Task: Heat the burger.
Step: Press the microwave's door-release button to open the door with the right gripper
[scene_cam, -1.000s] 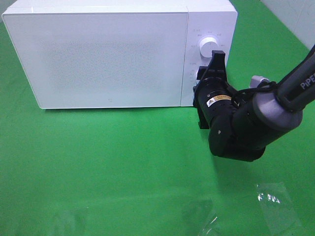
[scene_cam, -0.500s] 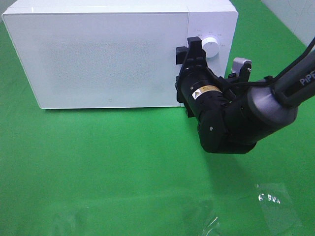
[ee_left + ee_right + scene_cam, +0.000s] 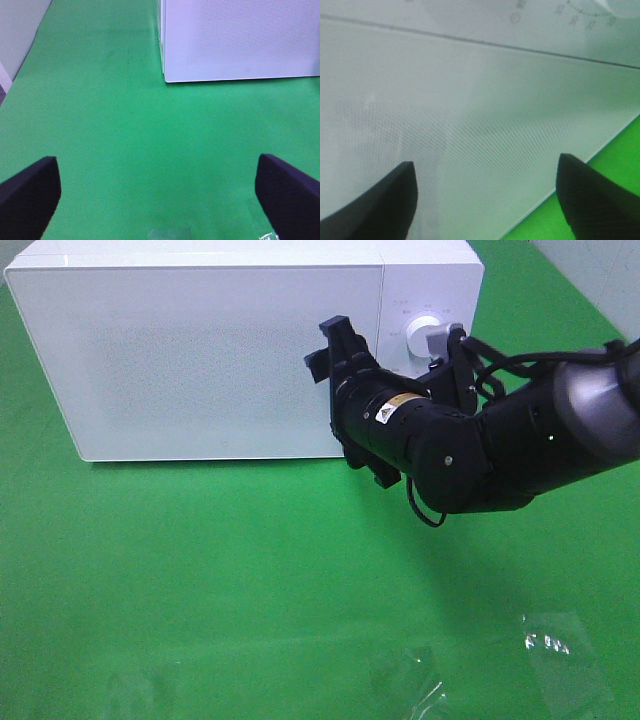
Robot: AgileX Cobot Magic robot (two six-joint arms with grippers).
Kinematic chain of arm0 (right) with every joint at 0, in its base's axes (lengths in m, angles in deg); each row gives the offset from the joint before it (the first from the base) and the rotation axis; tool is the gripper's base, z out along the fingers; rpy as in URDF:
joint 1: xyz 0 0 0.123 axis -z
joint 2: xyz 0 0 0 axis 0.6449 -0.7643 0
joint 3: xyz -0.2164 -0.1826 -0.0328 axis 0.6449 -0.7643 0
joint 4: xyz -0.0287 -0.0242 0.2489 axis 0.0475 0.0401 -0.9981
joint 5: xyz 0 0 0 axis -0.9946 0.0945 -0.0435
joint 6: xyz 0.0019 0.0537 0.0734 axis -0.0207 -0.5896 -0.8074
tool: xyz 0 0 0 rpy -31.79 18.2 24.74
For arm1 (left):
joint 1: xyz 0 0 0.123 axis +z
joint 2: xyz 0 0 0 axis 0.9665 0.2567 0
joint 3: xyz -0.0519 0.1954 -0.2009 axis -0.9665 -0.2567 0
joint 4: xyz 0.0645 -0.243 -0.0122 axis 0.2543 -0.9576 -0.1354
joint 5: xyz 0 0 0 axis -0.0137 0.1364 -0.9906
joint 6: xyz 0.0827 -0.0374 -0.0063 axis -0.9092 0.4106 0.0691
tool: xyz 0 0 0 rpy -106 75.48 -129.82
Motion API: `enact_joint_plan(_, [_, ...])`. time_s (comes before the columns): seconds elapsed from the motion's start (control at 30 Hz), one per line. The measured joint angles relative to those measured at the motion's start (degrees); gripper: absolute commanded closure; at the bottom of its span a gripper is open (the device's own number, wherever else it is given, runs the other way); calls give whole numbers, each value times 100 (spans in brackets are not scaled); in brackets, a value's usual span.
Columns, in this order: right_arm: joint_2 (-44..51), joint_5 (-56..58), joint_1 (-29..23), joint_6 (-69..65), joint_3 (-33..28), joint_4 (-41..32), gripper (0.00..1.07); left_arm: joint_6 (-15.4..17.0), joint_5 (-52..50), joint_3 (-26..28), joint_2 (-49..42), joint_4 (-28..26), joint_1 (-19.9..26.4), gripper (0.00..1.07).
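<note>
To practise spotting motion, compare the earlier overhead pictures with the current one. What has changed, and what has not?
The right gripper swung left, from by the dial to the front of the door. Its jaws stand open, holding nothing. The microwave stayed put, door shut.

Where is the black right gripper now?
In the exterior high view, the black right gripper sits mid-frame, facing the door of the white microwave, left of its round dial.
</note>
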Motion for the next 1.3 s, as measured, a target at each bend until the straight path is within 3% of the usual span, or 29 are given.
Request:
enact_joint_plan(0.37, [710,1931,0,2017,-6,705,35,0,0,0,0,0,0,8])
enact_joint_plan(0.67, [1450,4223,0,3730,-6,1547,35,0,0,0,0,0,0,8])
enact_joint_plan(0.97, [2263,6262,0,3873,-6,2819,35,0,0,0,0,0,0,8])
enact_joint_plan(1.3, [3151,8159,0,3999,23,3283,35,0,0,0,0,0,0,8])
